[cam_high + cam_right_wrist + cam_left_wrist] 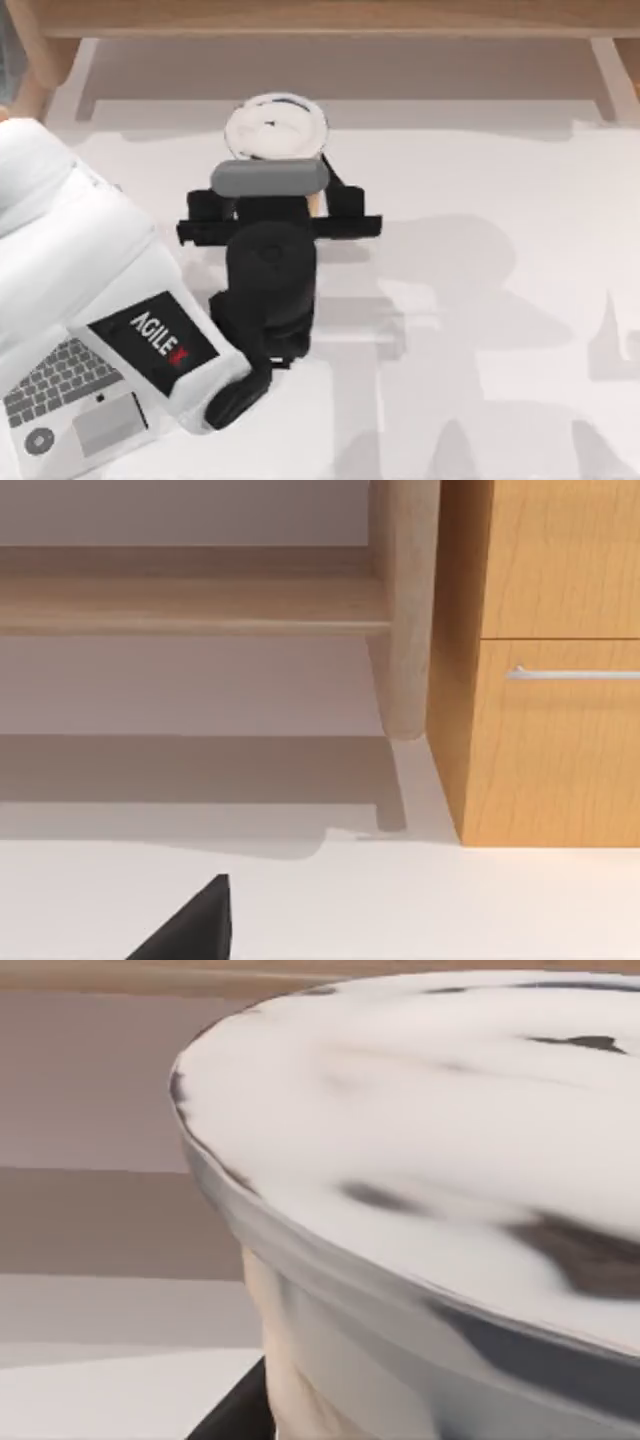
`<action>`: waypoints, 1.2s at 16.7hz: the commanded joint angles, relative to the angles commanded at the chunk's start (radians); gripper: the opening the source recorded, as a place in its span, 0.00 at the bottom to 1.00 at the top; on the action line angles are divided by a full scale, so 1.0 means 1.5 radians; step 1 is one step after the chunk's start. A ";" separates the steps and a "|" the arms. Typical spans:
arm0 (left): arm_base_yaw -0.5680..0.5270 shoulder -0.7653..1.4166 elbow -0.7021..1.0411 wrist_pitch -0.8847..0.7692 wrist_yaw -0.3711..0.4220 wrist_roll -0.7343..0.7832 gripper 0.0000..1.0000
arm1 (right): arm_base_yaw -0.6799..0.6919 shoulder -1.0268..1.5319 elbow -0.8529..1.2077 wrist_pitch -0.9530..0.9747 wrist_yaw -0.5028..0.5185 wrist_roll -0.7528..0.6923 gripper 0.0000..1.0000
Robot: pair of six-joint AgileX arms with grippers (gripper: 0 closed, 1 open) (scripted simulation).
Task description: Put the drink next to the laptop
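Note:
The drink (pixel 275 125) stands near the table's far edge, its white round lid facing up. My left gripper (pixel 272 205) reaches it from the near side, and its black fingers press both sides of the beige cup wall below the lid. In the left wrist view the lid (pixel 430 1110) is very close, with the cup wall (pixel 300 1380) under it and a black finger (pixel 232 1422) against it. The silver laptop (pixel 60 385) lies open at the near left corner, partly hidden under my left arm. A black tip of my right gripper (pixel 190 925) hangs over the white table.
A wooden rail (pixel 330 18) runs behind the table's far edge. The right wrist view shows a wooden cabinet (pixel 550 730) with a metal drawer handle (pixel 575 672) and a round wooden leg (pixel 405 610) beyond the table. Bare white tabletop (pixel 500 300) lies right of the drink.

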 joint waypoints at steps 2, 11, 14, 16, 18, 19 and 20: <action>-0.010 -0.025 0.003 0.007 -0.011 -0.004 0.00 | 0.000 0.000 0.000 0.000 0.000 0.000 1.00; -0.095 -0.168 -0.087 -0.011 -0.117 -0.035 0.00 | 0.000 0.000 0.000 0.000 0.000 0.000 1.00; -0.135 -0.217 -0.138 -0.030 -0.158 -0.046 0.00 | 0.000 0.000 0.000 0.000 0.000 0.000 1.00; -0.163 -0.247 -0.174 -0.044 -0.184 -0.053 0.00 | 0.000 0.000 0.000 0.000 0.000 0.000 1.00; -0.192 -0.274 -0.210 -0.059 -0.209 -0.060 0.00 | 0.000 0.000 0.000 0.000 0.000 0.000 1.00; -0.206 -0.286 -0.228 -0.067 -0.221 -0.062 0.00 | 0.000 0.000 0.000 0.000 0.000 0.000 1.00; -0.219 -0.297 -0.245 -0.074 -0.231 -0.065 0.00 | 0.000 0.000 0.000 0.000 0.000 0.000 1.00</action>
